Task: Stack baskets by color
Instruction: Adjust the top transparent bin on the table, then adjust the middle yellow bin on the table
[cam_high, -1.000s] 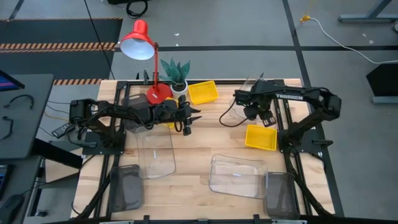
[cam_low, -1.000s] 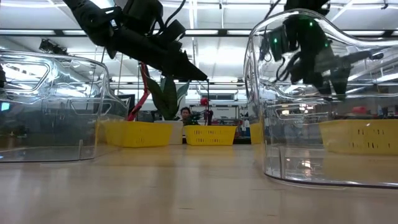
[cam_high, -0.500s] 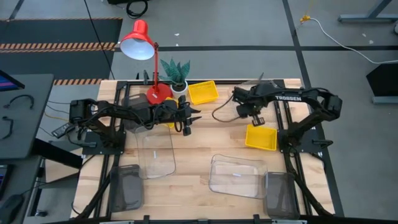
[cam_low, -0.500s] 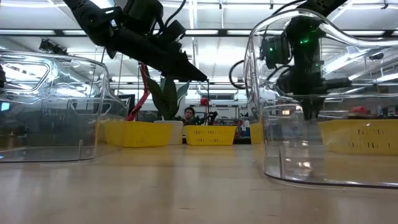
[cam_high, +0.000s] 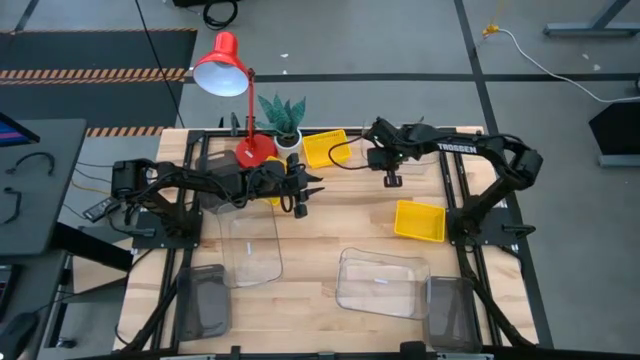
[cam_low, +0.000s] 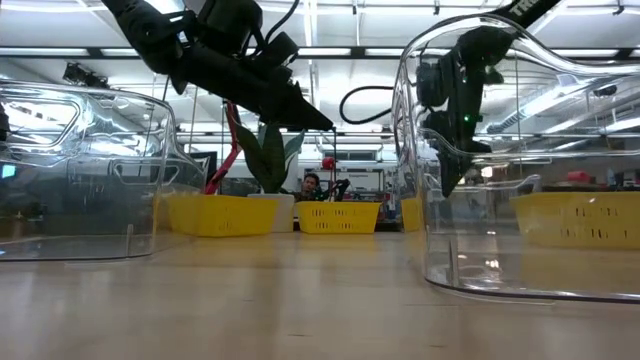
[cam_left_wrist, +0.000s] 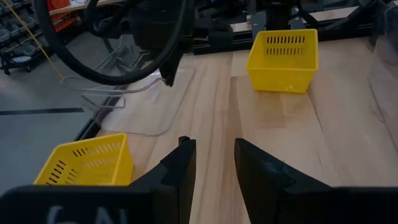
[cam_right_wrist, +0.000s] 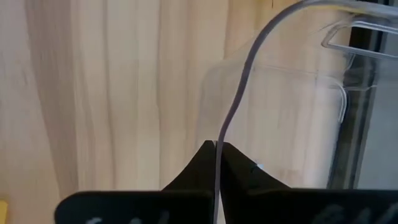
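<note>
Wooden table (cam_high: 320, 250), "TROSSEN" on right arm (cam_high: 480, 152).

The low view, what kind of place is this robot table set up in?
Probably a robotics lab or open workshop: ceiling strip lights run over a long hall, a person sits far back among equipment, and a wooden table holds two mounted arms.

The right gripper (cam_right_wrist: 216, 163) is clamped on the thin rim of a clear transparent plastic basket (cam_right_wrist: 280, 112), arm stretched toward the table's far centre; the left gripper (cam_left_wrist: 211, 165) hangs part-open above the tabletop
</note>
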